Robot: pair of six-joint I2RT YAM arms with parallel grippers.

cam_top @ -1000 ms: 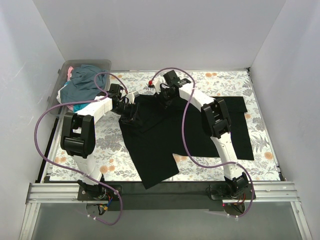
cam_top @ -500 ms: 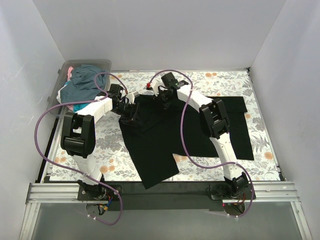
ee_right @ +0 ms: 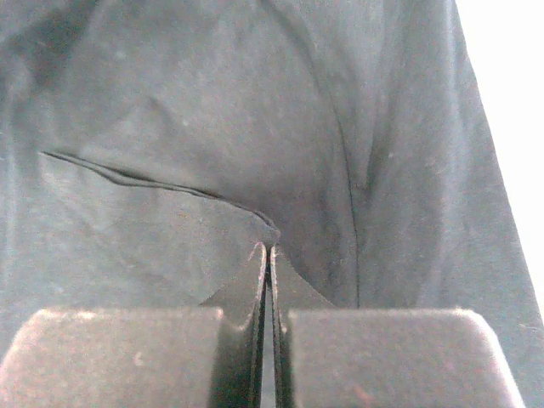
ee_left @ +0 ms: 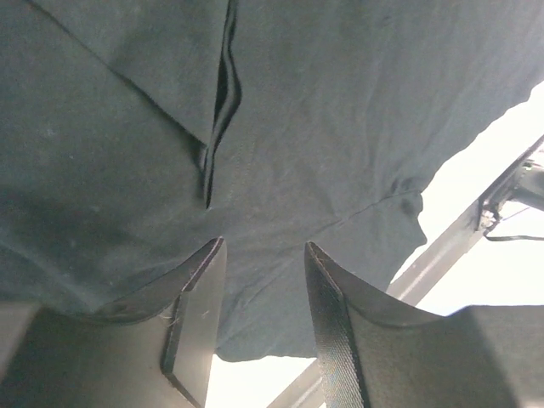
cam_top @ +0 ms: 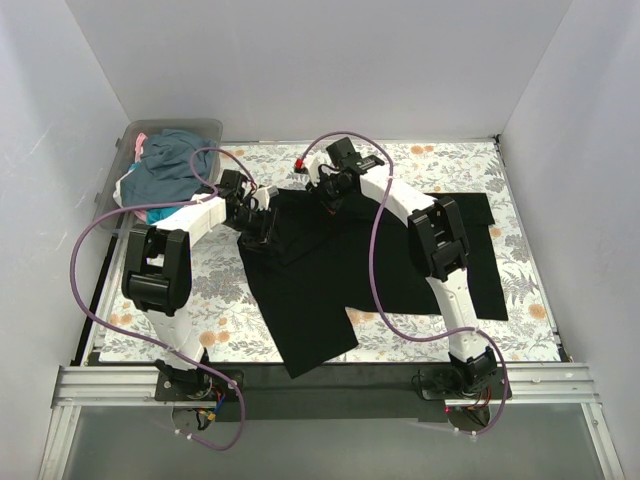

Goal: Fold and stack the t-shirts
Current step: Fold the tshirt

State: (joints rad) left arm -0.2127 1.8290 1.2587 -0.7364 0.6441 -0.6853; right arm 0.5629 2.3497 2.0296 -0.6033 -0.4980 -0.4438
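Observation:
A black t-shirt [cam_top: 310,270] lies partly spread on the floral table cover, one corner reaching the near edge. My left gripper [cam_top: 262,228] rests at its upper left part. In the left wrist view it [ee_left: 263,246] is open, with the black cloth [ee_left: 340,127] under both fingers and nothing between them. My right gripper [cam_top: 328,197] is at the shirt's far edge. In the right wrist view it [ee_right: 270,248] is shut on a raised fold of the black cloth [ee_right: 212,127]. Slate-blue, teal and pink shirts [cam_top: 165,165] lie heaped in the bin.
A clear plastic bin [cam_top: 205,128] stands at the far left corner. A flat black rectangle of cloth [cam_top: 475,255] lies under the right arm at the right. White walls close in the table on three sides. A metal rail [cam_top: 320,385] runs along the near edge.
My right gripper shifted slightly left and then back right at the shirt's far edge. The left arm and the shirt's outline look unchanged.

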